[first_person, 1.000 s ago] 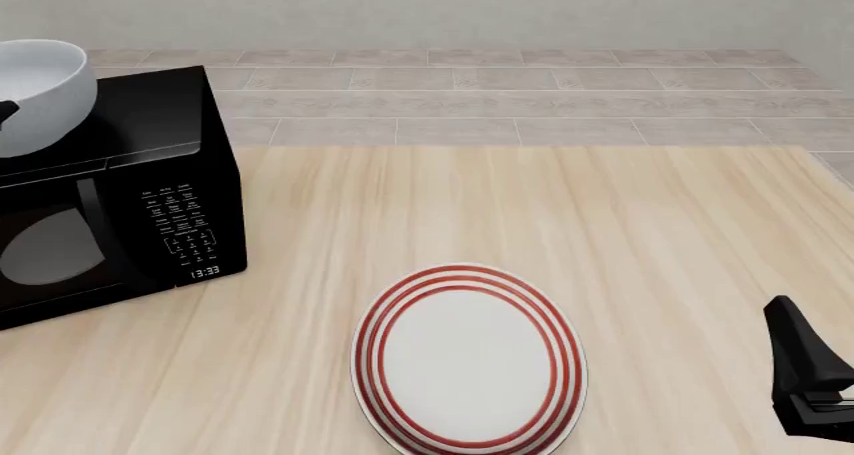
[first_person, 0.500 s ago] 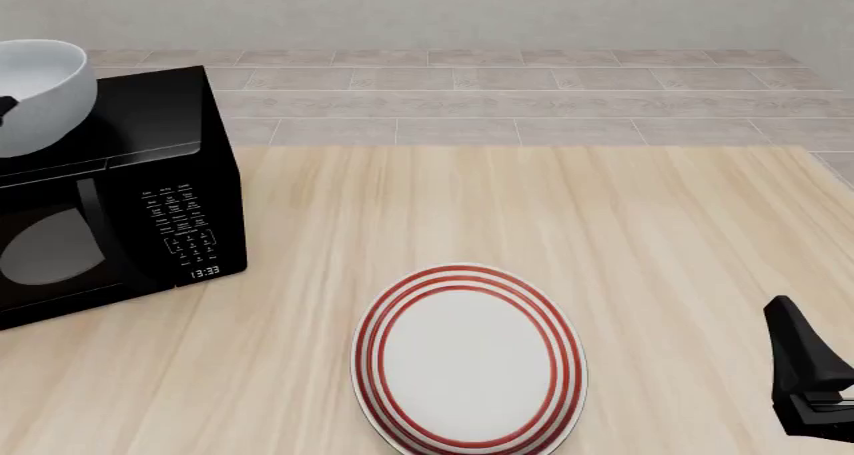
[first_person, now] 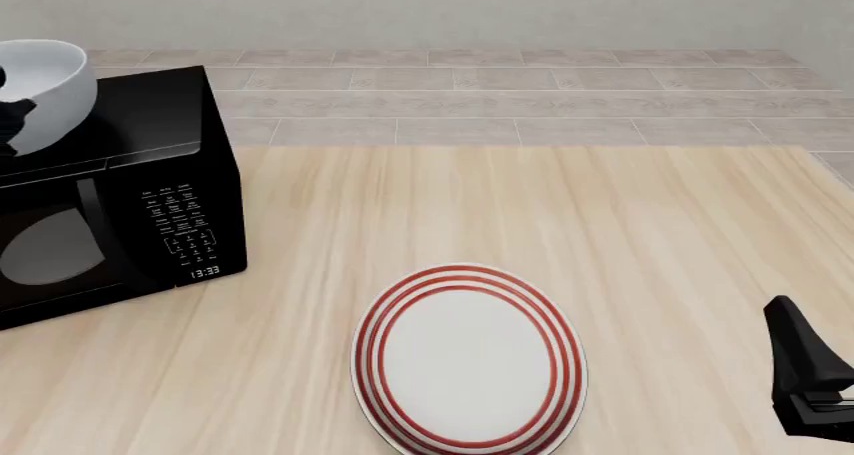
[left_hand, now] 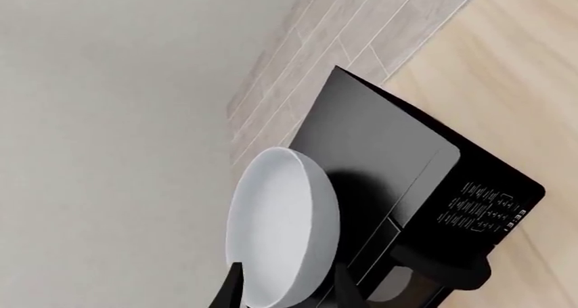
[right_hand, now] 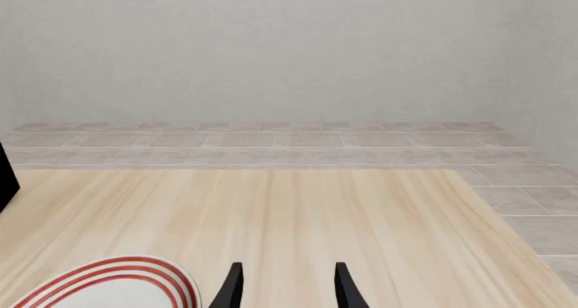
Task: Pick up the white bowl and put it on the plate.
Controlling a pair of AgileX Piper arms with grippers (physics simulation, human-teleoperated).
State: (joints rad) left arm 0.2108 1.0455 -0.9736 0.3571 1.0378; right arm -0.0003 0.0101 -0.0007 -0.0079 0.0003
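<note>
Left tool (left_hand: 287, 296) nears the bowl (left_hand: 280, 230) rim above the microwave (first_person: 120, 195); lift clear w/o tilting, then carry to plate (first_person: 467, 360); right tool (right_hand: 287, 291) idle, fingers apart

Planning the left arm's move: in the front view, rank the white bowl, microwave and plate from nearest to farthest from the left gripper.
1. white bowl: the left gripper is close to its rim, over the microwave's top at far left.
2. microwave: directly beneath the bowl, left side of the table.
3. plate: near table edge, centre.
</note>
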